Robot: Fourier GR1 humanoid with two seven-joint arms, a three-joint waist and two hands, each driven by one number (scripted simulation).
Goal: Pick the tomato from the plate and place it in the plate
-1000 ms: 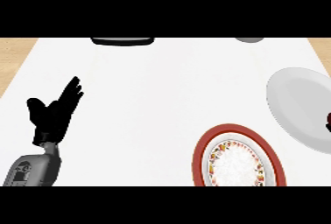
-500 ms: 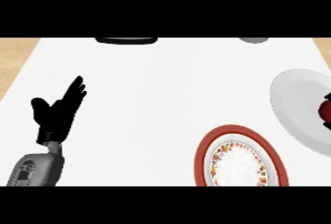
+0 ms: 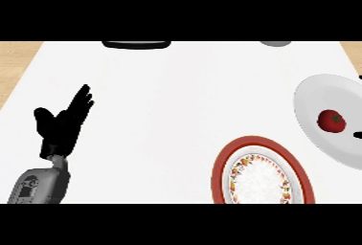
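Tomato (image 3: pixel 332 120): small, round, glossy red, with a dark green stalk scar on top. Lies inside the pale grey plate (image 3: pixel 305 98) at the counter's right edge, slightly left of that plate's middle, untouched by anything visible.

Step in hand, by judgement: the withdrawal, not the pick. Nothing lifted and nothing closed round the fruit.

Right hand (image 3: pixel 356 136): shows only as black slivers at the view's right border, just beside the tomato; open or closed, cannot tell.

Left hand (image 3: pixel 63 122): rests at the view's left, well apart from both plates, fingers straight, pointing up and slightly spread, thumb out to the side, holding nothing. Matt black above a grey forearm.

Next move, by judgement: calls for drawing the right hand further away, leaving the tomato on the grey plate. Smooth round skin likely to roll or slip if caught off-centre.

Red-rimmed plate: broad brick-red border, white centre, ring of small red and yellow flowers; near the grey plate, apparently not touching.

Counter (image 3: pixel 176 95): flat, plain white. Dark shallow object (image 3: pixel 136 44) and grey rounded object (image 3: pixel 275 43) at the far edge, too cropped to name.
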